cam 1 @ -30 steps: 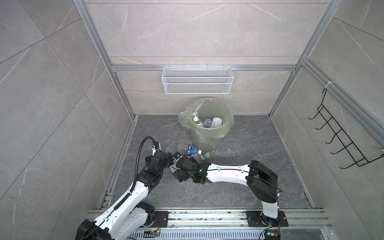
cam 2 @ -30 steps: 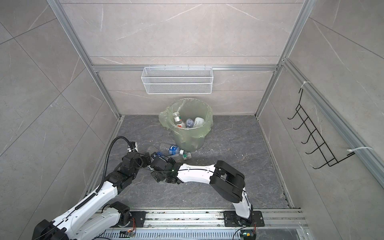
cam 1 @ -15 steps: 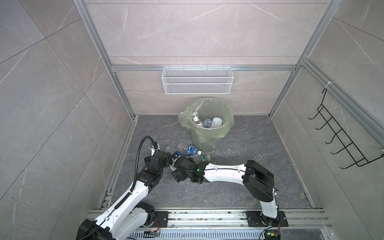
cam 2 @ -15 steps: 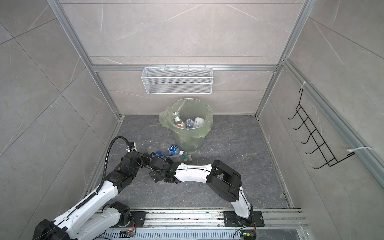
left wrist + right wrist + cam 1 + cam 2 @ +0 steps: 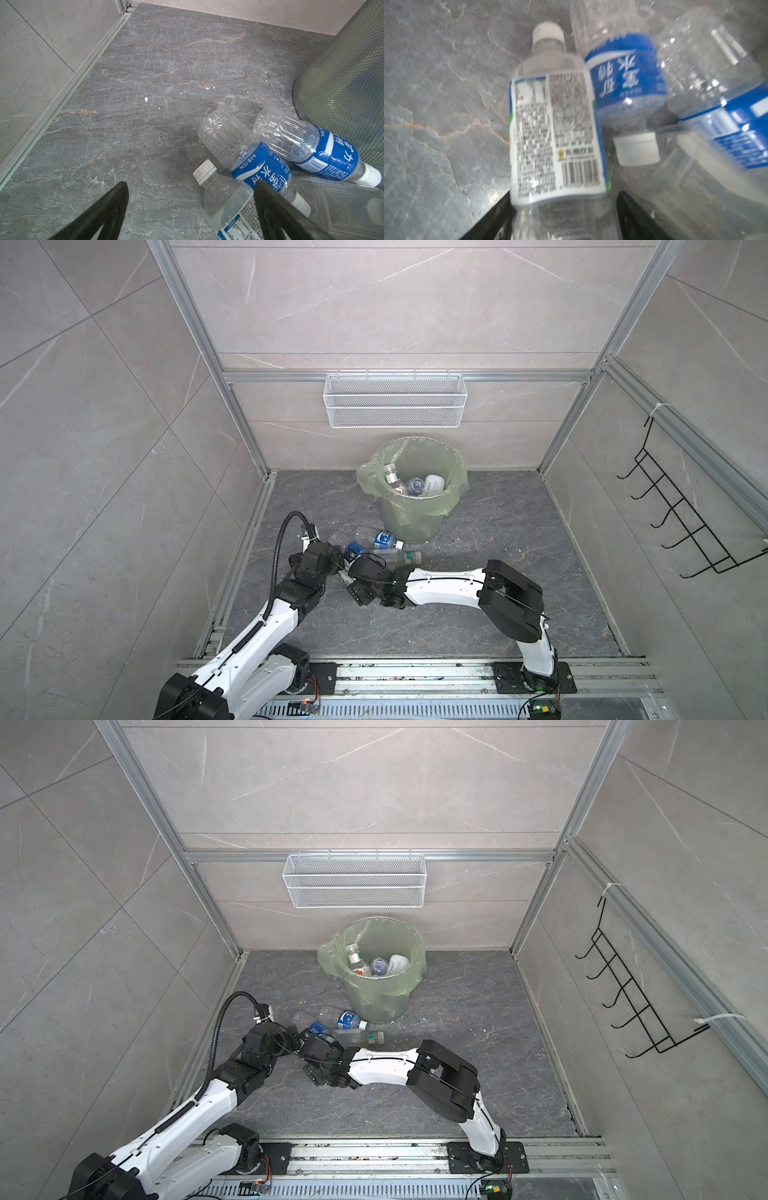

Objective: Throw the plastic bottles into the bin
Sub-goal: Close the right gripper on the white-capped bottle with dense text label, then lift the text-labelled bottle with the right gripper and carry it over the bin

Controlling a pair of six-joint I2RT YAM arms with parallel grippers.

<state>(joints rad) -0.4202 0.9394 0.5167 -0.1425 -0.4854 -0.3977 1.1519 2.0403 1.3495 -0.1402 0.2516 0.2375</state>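
Clear white-labelled bottle (image 5: 554, 124) lies between my right gripper's (image 5: 564, 193) jaws, cap pointing away from it. The jaws sit close against its sides; pinched or not, I cannot tell. My left gripper (image 5: 190, 182), spread wide, hangs just beside. Two blue-labelled bottles (image 5: 259, 164) next, bin (image 5: 415, 522) beyond them.

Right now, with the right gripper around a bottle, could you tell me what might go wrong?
1. The right gripper straddles the white-labelled bottle low on its clear body, so it may slip or crumple.
2. The nearer blue-labelled bottle lies right beside it, seemingly touching, and could be dragged or rolled away on lifting.
3. The left gripper hangs open close by; the two grippers might clash.
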